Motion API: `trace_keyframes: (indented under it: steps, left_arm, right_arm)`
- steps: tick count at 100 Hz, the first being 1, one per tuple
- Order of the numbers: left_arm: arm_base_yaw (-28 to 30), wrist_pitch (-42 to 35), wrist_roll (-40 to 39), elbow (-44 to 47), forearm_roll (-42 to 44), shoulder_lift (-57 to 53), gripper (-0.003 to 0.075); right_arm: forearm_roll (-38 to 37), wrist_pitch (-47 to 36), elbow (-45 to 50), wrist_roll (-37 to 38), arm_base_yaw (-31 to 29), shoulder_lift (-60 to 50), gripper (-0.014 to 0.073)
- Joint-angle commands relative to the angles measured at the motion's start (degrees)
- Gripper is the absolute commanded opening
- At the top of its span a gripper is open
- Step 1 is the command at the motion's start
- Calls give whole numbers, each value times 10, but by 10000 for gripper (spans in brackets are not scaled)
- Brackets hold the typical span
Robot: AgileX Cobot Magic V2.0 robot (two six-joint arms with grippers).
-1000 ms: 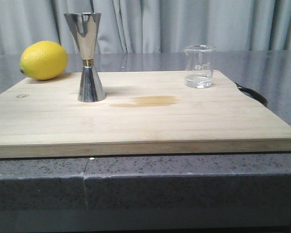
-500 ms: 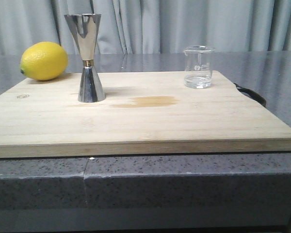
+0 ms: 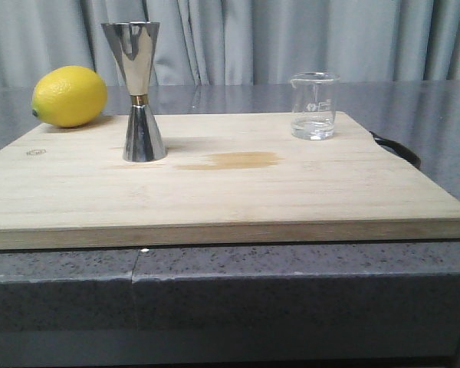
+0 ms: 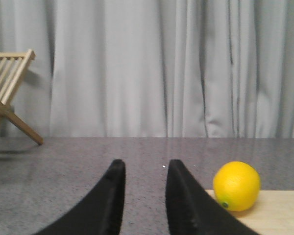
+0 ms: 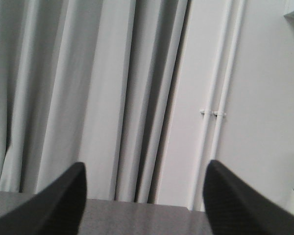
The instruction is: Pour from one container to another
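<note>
wooden board (image 3: 215,192) carries everything | jigger (image 3: 138,92) upright at board's left rear, just beside lemon (image 3: 69,95), steel cones, gold waist | beaker (image 3: 314,105) upright at right rear, clear, little liquid at bottom | pour not begun, grasp and tilt remain | right gripper (image 5: 144,196) fingers wide apart, empty | left gripper (image 4: 144,196) fingers slightly apart, empty

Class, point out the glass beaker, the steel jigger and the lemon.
glass beaker (image 3: 314,107), front view, printed side wall
steel jigger (image 3: 143,134), front view, lower cone
lemon (image 3: 69,96), front view, middle of rind
</note>
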Motion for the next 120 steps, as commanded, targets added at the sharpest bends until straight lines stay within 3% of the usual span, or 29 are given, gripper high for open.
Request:
trace_keyframes:
  steps: [1, 6, 16, 82, 101, 120]
  left_arm:
    - [-15, 32, -7, -2, -33, 5, 47]
    - [-24, 37, -7, 2, -34, 5, -20]
    - [-38, 37, -7, 3, -34, 5, -19]
    - [-78, 36, -7, 3, -34, 5, -19]
    - [-131, 36, -7, 3, -34, 5, -19]
    - [-228, 22, -7, 12, -34, -16, -19]
  right_arm:
    - [7, 3, -3, -3, -3, -3, 253]
    - [18, 26, 0, -3, -3, -8, 141]
    - [38, 63, 4, -3, -3, -9, -78]
    - [62, 88, 11, -2, -3, -9, -75]
    - [62, 88, 11, -2, -3, -9, -75]
    - [62, 88, 11, -2, -3, -9, -75]
